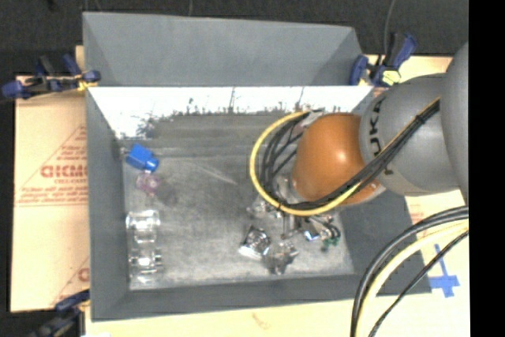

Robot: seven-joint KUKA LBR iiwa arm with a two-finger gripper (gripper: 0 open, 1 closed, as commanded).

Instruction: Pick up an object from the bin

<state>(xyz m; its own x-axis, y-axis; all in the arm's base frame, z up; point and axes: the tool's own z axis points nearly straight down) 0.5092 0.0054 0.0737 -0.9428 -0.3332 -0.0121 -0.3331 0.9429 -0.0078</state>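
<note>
The KUKA arm (418, 138) reaches into the grey metal bin (106, 193) from the right of the camera view. Its rounded orange cover (331, 158) and a loop of yellow and black cables (264, 162) hang above the bin floor. The gripper (278, 242) is lowered almost to the floor, close to the near wall and toward the bin's right-hand end. From here the metal of its tip blends with the clutter around it, so I cannot tell whether it is spread, pressed together or pinching anything.

A small shiny silvery piece (252, 246) lies just beside the gripper on its left, on the floor. It is so close that I cannot tell whether the two touch. Just beside the gripper on the other side, under the edge of the orange cover, is a small green-tipped piece (327, 237). Its shape is too small to make out.

The other things lie well apart from the gripper, along the left end of the bin. A small blue block (142, 159) sits farthest from it, up toward the far wall. A pale purple translucent piece (147, 185) lies just beside the block on its nearer side. A clear plastic piece (144, 246) lies at about the gripper's level, against the foot of the left wall. Bare grey floor runs between this row and the gripper.
</note>
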